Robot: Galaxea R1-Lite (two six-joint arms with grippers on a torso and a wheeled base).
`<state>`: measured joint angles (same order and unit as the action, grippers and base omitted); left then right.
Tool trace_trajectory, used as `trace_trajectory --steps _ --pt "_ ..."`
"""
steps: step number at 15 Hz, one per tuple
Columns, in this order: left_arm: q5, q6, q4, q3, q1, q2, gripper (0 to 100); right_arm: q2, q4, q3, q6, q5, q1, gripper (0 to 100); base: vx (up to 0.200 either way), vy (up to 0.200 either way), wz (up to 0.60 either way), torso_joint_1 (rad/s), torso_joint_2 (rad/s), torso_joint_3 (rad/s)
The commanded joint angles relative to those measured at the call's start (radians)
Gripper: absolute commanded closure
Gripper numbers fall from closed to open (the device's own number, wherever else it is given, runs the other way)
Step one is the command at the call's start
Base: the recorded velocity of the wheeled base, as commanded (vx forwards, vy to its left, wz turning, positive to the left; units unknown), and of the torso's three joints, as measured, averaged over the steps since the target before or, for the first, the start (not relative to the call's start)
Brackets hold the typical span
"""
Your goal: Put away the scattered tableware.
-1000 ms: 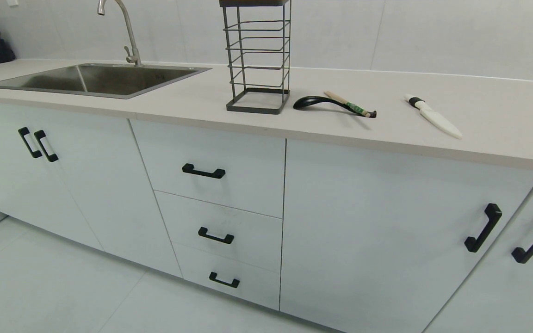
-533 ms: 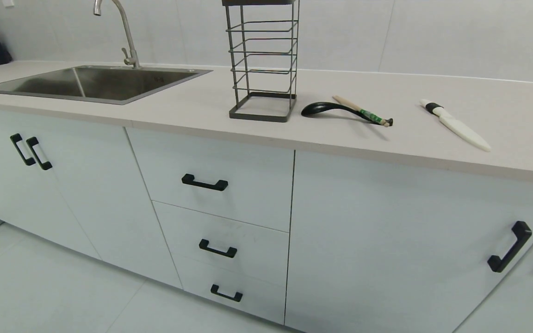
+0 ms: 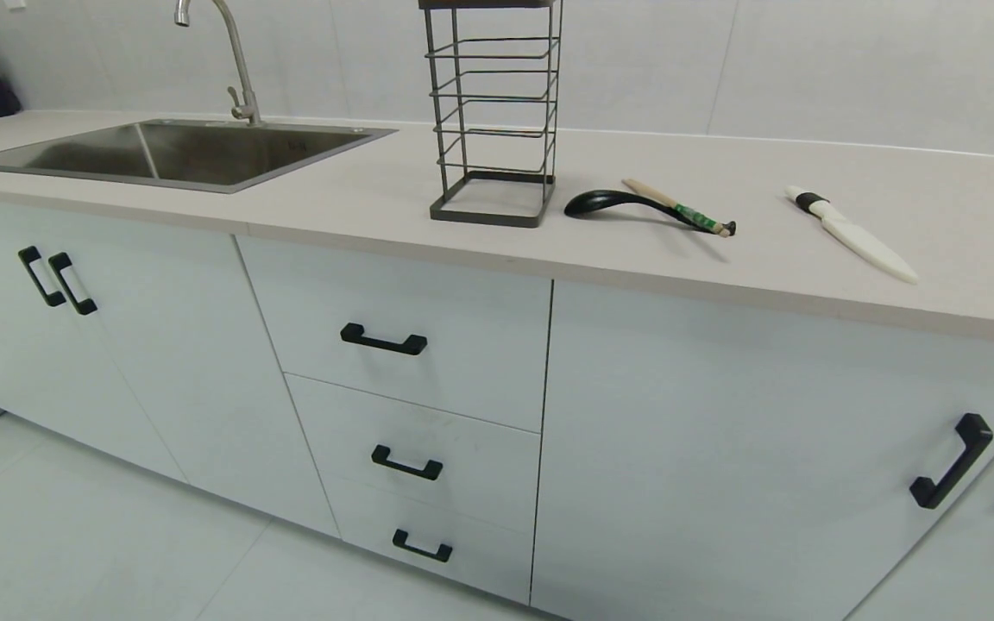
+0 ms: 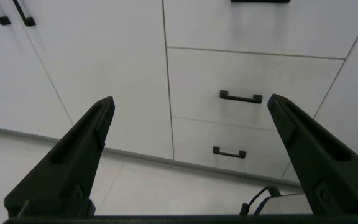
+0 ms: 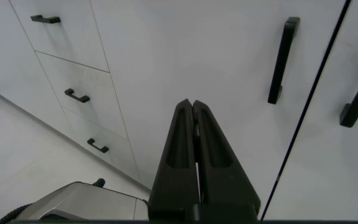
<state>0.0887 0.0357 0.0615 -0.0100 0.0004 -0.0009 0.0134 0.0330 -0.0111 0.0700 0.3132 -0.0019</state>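
1. Firstly, head view. The scattered tableware lay on the bench (image 3: 359, 203), to the right of the sink (image 3: 169, 148). Counted: one wire rack (image 3: 494, 112), standing upright and holding nothing; one black spoon (image 3: 613, 203) just beside it; chopsticks (image 3: 676, 207) crossing over the spoon's handle, whether one stick or a pair could not be told; and one white knife (image 3: 851, 235), well apart to the right. The spoon's long axis ran along the bench's front edge, with the bowl toward the rack. The knife lay slanted, with its banded end farther back and its tip toward the front edge. Three drawers (image 3: 393, 345) sat below the rack.
2. Left wrist view. The left hand (image 4: 191, 102) was released, its fingers (image 4: 89, 143) spread wide with nothing between them. It faced the lower drawer fronts, so the tableware lay above and beyond it.
3. Right wrist view. The right hand (image 5: 192, 106) was clenched on nothing, fingers pressed together. It faced the cabinet door beside a vertical door handle (image 5: 283, 59), under the stretch of bench carrying the spoon and knife. The right arm was therefore judged the nearer, and any reach would have to go upward first.
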Motion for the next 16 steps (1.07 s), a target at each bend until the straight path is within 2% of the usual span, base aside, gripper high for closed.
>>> trace_trajectory --steps 1,3,5,6,7,8,9,10,11,12,14,16 --pt "0.013 -0.005 0.121 -0.212 0.020 0.079 0 0.002 0.012 0.003 0.002 0.000 0.000 100 0.000 0.000 0.00 0.000 0.00 0.000" --pt "0.048 0.004 0.109 -0.285 0.012 0.133 0 0.002 0.013 0.005 0.001 0.000 0.000 100 0.000 0.000 0.00 0.000 0.00 0.000" --pt "0.098 0.044 0.109 -0.303 0.020 0.200 0 0.002 0.013 0.005 0.001 0.000 0.000 100 0.000 0.000 0.00 0.000 0.00 0.000" --pt "0.175 0.165 0.109 -0.301 0.020 0.272 0 0.002 0.013 0.005 0.002 0.000 0.000 100 0.000 0.000 0.00 0.000 0.00 0.000" --pt "0.217 0.239 0.109 -0.301 0.018 0.312 0 0.002 0.013 0.005 0.001 0.000 0.000 100 0.000 0.000 0.00 0.000 0.00 0.000" --pt "0.261 0.351 0.109 -0.306 0.021 0.380 0 0.002 0.013 0.005 0.001 0.000 0.000 100 0.000 0.000 0.00 0.000 0.00 0.000" --pt "0.272 0.457 0.109 -0.320 0.021 0.430 0 0.002 0.013 0.005 0.004 0.000 0.000 100 0.000 0.000 0.00 0.000 0.00 0.000" --pt "0.267 0.530 0.110 -0.335 0.021 0.476 0 0.002 0.013 0.005 0.001 0.000 0.000 100 0.000 0.000 0.00 0.000 0.00 0.000" --pt "0.267 0.582 0.110 -0.355 0.020 0.522 0 0.002 0.013 0.005 0.001 0.000 0.000 100 0.000 0.000 0.00 0.000 0.00 0.000" --pt "0.269 0.616 0.110 -0.361 0.020 0.553 0 0.002 0.013 0.005 0.002 0.000 0.000 100 0.000 0.000 0.00 0.000 0.00 0.000" --pt "0.264 0.711 0.109 -0.347 0.015 0.644 0 0.002 0.013 0.005 0.001 0.000 0.000 100 0.000 0.000 0.00 0.000 0.00 0.000" --pt "0.246 0.862 0.113 -0.352 0.012 0.779 0 0.002 0.013 0.005 0.001 0.000 0.000 100 0.000 0.000 0.00 0.000 0.00 0.000"
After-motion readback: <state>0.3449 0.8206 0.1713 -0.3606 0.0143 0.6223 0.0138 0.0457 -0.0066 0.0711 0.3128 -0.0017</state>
